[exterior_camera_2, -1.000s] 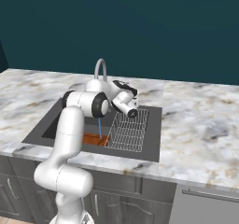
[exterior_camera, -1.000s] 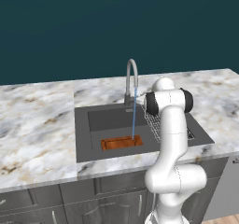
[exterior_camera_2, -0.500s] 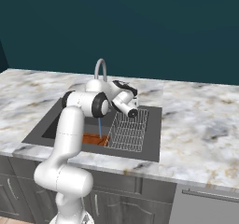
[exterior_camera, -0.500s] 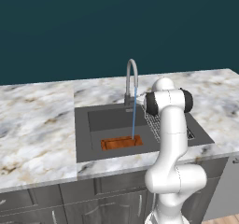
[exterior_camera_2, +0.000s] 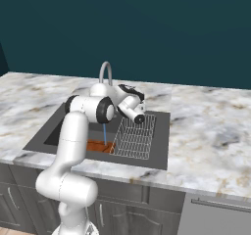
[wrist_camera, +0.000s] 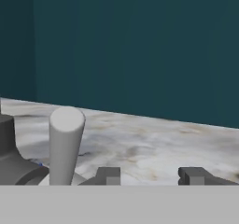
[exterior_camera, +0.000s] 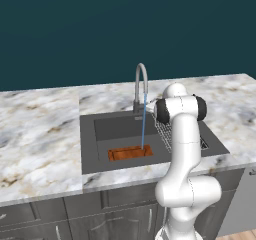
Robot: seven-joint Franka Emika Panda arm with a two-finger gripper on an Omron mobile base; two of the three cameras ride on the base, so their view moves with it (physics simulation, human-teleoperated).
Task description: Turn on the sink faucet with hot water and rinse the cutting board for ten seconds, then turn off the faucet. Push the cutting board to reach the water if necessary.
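The grey gooseneck sink faucet [exterior_camera: 141,83] [exterior_camera_2: 106,70] stands behind the dark sink [exterior_camera: 89,139] [exterior_camera_2: 53,134]. A thin light-blue stream of water [exterior_camera: 143,124] [exterior_camera_2: 104,133] falls from its spout onto the right end of the orange-brown cutting board [exterior_camera: 129,153] [exterior_camera_2: 97,146], which lies flat near the basin's front wall. My gripper [exterior_camera_2: 133,90] [wrist_camera: 151,176] hovers beside the faucet's base, above the counter behind the sink. It is open with nothing between its fingertips. A grey cylindrical part of the faucet [wrist_camera: 65,143] rises just left of the left fingertip [wrist_camera: 108,175].
A wire dish rack [exterior_camera: 167,130] [exterior_camera_2: 133,136] takes up the right side of the basin, under my forearm. White-brown marbled counter [exterior_camera: 35,134] [exterior_camera_2: 215,131] runs on both sides. A dark teal wall stands behind, and grey cabinets sit below the counter.
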